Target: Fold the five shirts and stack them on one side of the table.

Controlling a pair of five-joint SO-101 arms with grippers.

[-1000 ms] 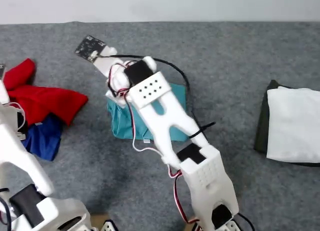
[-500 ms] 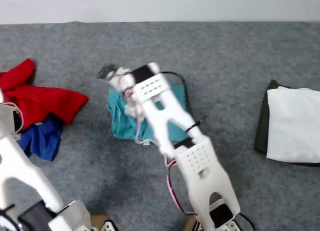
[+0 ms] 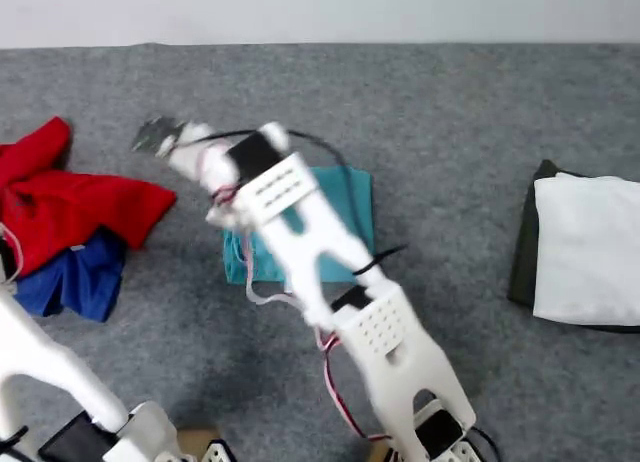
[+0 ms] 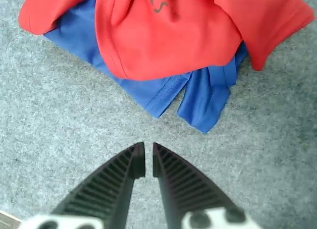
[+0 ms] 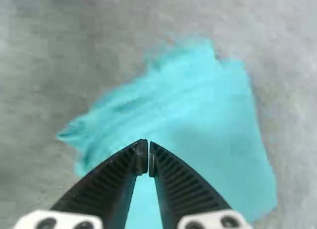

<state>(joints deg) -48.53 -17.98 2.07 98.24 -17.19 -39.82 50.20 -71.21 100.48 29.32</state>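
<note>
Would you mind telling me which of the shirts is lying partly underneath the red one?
The blue shirt: the red shirt overlaps it. The teal shirt lies alone, and the white shirt tops a dark shirt.

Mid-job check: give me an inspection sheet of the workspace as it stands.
Surface: grey, carpet-like table.
Job's things: red shirt crumpled over blue shirt at one side; teal shirt folded mid-table; white shirt folded on dark shirt at the opposite edge.
Clutter: nothing seen.
Grippers: left gripper, jaws shut, holding nothing, over the table by the blue shirt; right gripper, jaws shut, holding nothing, over the teal shirt.
Cables: black cable looping over the teal shirt.
Surroundings: pale wall beyond the table.
</note>
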